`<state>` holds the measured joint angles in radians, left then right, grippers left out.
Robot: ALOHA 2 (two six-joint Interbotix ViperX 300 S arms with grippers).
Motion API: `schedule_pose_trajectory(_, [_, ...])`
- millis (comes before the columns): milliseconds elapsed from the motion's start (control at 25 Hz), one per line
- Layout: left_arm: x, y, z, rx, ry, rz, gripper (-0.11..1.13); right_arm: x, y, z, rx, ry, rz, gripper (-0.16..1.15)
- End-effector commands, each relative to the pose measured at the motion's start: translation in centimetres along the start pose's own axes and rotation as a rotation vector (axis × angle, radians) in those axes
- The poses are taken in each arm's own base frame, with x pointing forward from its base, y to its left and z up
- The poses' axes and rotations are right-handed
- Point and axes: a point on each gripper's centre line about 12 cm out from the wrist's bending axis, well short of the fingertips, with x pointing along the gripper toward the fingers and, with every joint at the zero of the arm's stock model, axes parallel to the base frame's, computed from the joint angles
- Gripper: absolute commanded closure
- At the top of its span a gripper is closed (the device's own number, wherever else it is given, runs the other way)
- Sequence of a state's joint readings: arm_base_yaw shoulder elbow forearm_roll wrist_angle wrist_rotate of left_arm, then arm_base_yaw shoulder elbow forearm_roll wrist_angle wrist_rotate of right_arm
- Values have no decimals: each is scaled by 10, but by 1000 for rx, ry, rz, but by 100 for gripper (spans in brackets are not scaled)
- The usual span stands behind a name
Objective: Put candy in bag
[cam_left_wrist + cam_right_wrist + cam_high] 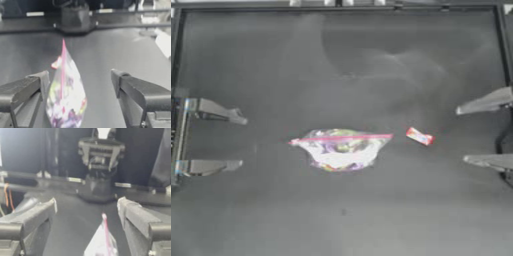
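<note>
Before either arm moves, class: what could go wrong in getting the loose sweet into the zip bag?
1. The candy is small and flat on the table; the open right pincer may nudge it away.
2. The bag lies limp, and its pink seal strip looks closed, so the open left pincer may drag rather than open it.

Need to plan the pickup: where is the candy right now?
In the top view, the candy lies on the table, just off the bag's right end, on the right gripper's side.
</note>
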<state>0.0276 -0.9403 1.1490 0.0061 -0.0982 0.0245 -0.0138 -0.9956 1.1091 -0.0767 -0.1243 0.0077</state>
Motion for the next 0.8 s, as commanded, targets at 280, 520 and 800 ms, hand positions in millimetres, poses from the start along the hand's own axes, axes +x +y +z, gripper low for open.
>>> schedule_pose_trajectory(280, [7, 12, -9, -9, 91, 57, 1, 45, -11, 26, 17, 272, -30, -2])
schedule_pose_trajectory(520, [7, 13, -20, -7, 131, 61, 2, 80, -14, 33, 17, 431, -34, -2])
schedule_pose_trajectory(800, [13, 18, -37, -4, 190, 79, 2, 117, -18, 45, 7, 562, -36, -1])
